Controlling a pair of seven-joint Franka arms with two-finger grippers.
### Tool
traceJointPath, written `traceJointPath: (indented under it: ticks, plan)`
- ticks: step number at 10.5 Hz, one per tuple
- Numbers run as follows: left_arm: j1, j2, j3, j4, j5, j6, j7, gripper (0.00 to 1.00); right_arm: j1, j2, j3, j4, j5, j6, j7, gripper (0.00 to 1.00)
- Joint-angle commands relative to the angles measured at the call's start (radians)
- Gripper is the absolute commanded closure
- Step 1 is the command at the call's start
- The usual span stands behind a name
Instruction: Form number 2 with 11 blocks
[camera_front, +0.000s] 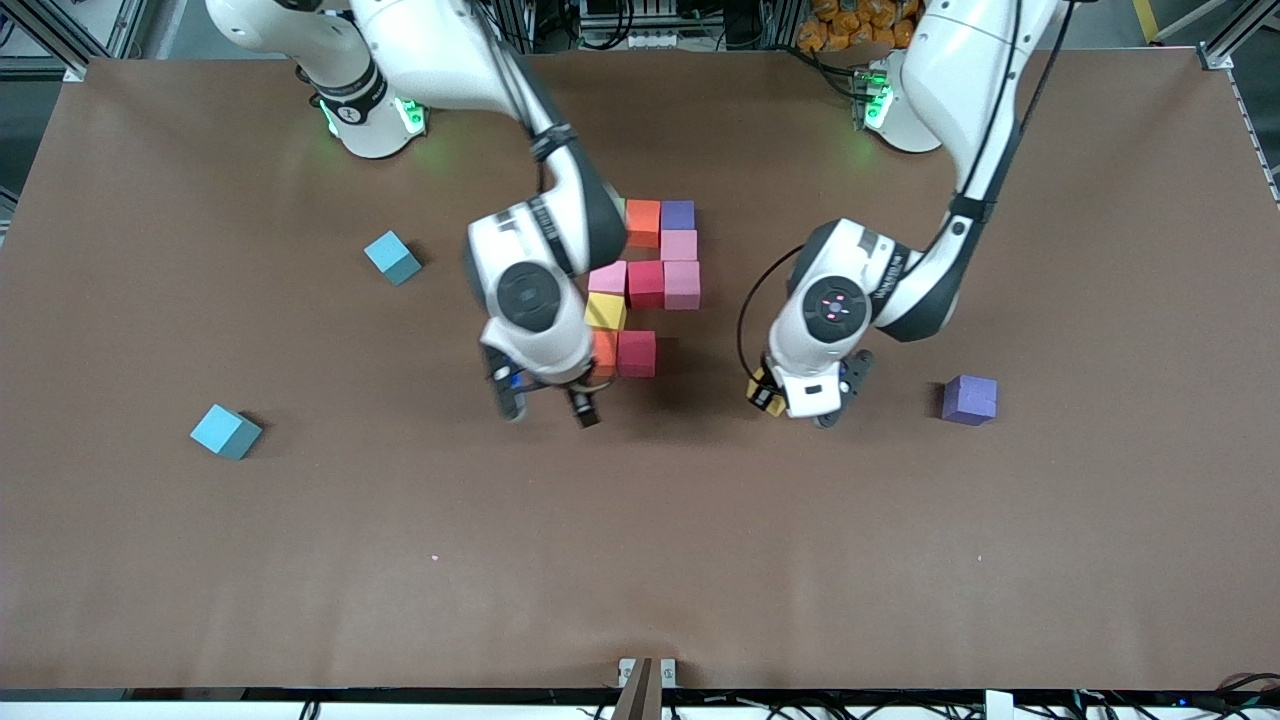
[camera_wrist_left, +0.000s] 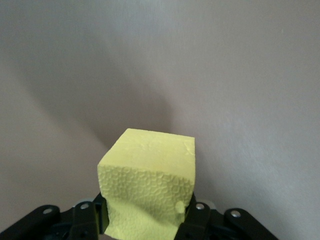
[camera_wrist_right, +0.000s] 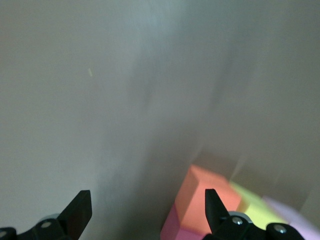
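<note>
Several blocks lie together at mid-table: orange (camera_front: 643, 222), purple (camera_front: 677, 215), three pink ones (camera_front: 678, 245), a red one (camera_front: 646, 284), yellow (camera_front: 605, 311), then orange (camera_front: 603, 352) and red (camera_front: 636, 353) nearest the camera. My right gripper (camera_front: 547, 405) hangs open and empty beside that nearest orange block (camera_wrist_right: 207, 192). My left gripper (camera_front: 775, 402) is shut on a yellow block (camera_wrist_left: 147, 175), over bare table toward the left arm's end of the group. A loose purple block (camera_front: 969, 399) lies farther toward that end.
Two light-blue cubes sit toward the right arm's end of the table, one (camera_front: 392, 257) level with the group and one (camera_front: 225, 431) nearer the camera. The right arm's wrist covers part of the group.
</note>
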Motion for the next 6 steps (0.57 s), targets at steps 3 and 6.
traceJointPath:
  ticks: [3, 6]
  plan:
    - [-0.056, 0.081, -0.018, 0.099, -0.01, -0.004, -0.322, 0.98, -0.176, -0.143, -0.023, -0.064, -0.011, -0.244, -0.534, 0.0]
    - [-0.058, 0.082, -0.066, 0.093, -0.012, -0.002, -0.481, 0.98, -0.177, -0.305, -0.089, -0.289, -0.032, -0.247, -0.92, 0.0]
